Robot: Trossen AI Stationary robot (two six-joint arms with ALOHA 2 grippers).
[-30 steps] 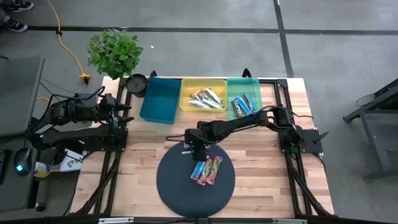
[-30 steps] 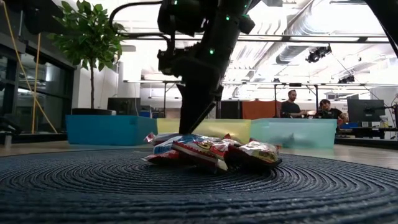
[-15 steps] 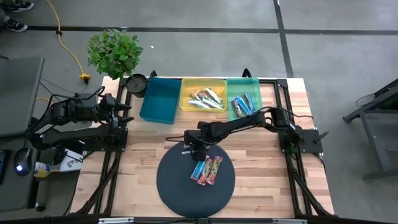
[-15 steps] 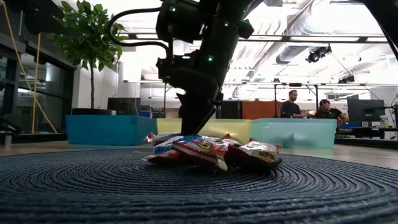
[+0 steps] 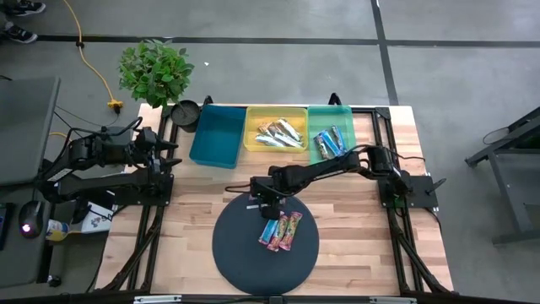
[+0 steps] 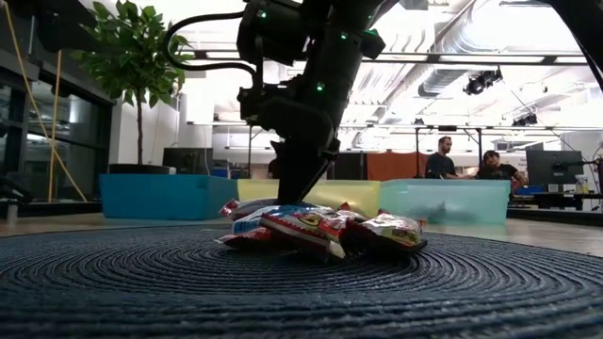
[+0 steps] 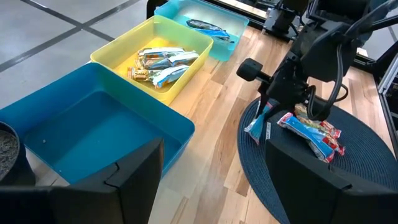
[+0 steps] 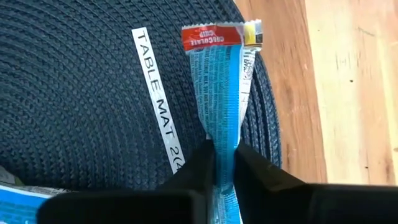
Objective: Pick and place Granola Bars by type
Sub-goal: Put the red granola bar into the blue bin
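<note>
Over the round dark woven table mat, at its far edge: my right gripper, fingers pinched on a blue granola bar with a red end seal. The wrapper lies between my fingertips, still on the mat, beside a white label reading "TABLE MAT".

Mat, centre: a small pile of granola bars, blue and pink-red wrappers, lying touching one another. In the low view the same pile sits just in front of my right arm.

Far edge of the wooden table, three bins side by side:
- blue bin, no bars visible in it;
- yellow bin, holding silver-white bars;
- green bin, holding blue bars.

Left side of table: my left gripper, waiting, fingers spread wide, holding nothing, looking across the bins toward the mat.

Beyond the table's far left corner: potted plant; a dark round object beside the blue bin.

Background, low view: two people seated at desks well behind the bins.
</note>
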